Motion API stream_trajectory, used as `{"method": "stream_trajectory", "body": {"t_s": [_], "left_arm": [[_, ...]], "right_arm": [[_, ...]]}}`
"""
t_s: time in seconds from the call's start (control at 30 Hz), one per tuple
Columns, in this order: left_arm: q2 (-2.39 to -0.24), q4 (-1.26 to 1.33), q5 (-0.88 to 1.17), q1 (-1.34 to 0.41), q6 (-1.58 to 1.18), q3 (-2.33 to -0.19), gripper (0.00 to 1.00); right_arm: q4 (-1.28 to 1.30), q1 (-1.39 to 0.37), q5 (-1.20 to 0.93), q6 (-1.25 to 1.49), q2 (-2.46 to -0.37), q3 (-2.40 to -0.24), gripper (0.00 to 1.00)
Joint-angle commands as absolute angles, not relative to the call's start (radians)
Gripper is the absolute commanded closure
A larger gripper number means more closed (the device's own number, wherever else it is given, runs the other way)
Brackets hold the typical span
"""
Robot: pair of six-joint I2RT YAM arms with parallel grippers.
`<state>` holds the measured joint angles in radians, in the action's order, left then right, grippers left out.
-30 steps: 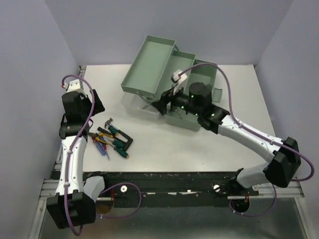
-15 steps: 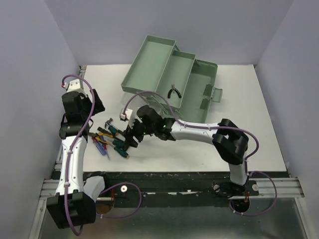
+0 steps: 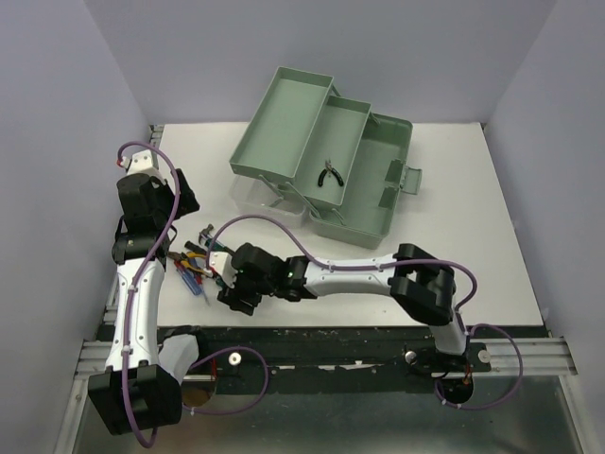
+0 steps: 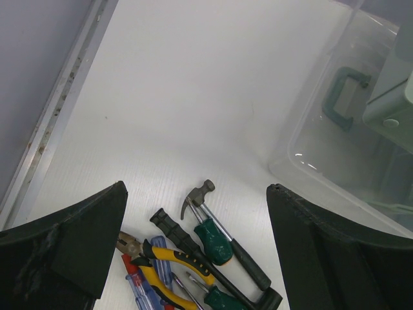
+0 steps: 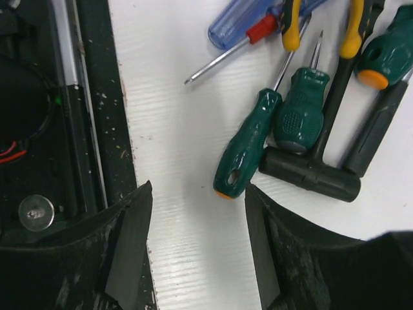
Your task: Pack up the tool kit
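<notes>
Right wrist view showed the right fingers point(image 5: 197, 187) spread and pinching nothing, their mouth at the orange butt of a slim dark-green plastic-handled screwdriver point(image 5: 248, 142) near the edge of the white table point(image 5: 181, 258). A grip that shallow could let it pivot or slip. It also touched a stubbier green screwdriver point(image 5: 300, 110), which might drag along (likewise the black T-shaped mallet point(image 5: 322, 171)).

The left fingers point(image 4: 197, 187) hung wide apart over the heap.

Counted:
- 1 open sage-green plastic toolbox point(image 3: 284, 118), well apart at the table's far side
- 1 small black pliers point(image 3: 330, 174) in it
- 1 black-gripped claw hammer point(image 4: 206, 213)
- 1 yellow-handled pliers point(image 4: 171, 258)
- 3 green screwdrivers
- at least 1 blue-handled screwdriver point(image 5: 245, 29)
</notes>
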<state>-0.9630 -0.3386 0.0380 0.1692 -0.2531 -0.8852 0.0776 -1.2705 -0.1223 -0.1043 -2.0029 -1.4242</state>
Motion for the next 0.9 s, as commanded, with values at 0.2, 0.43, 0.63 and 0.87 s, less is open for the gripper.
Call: {"method": "stream_trajectory", "body": {"t_s": [0.2,0.43,0.63,0.87], "left_arm": [[-0.939,-0.328,0.049,0.176,-0.247,-0.879,0.01],[-0.937,-0.327,0.054,0.175,-0.249,-0.880,0.01],[-0.937,-0.331,0.049,0.175,-0.247,-0.879,0.01],[-0.942,-0.328,0.052,0.169,-0.249,-0.880,0.01]], "right_arm": [[0.198,-1.272,0.055,0.055,-2.178,-1.589,0.38],[0.235,-1.284,0.106,0.054,-2.218,-1.609,0.41],[0.256,-1.307,0.167,0.032,-2.218,-1.605,0.46],[0.187,-1.350,0.232,0.011,-2.141,-1.503,0.46]]}}
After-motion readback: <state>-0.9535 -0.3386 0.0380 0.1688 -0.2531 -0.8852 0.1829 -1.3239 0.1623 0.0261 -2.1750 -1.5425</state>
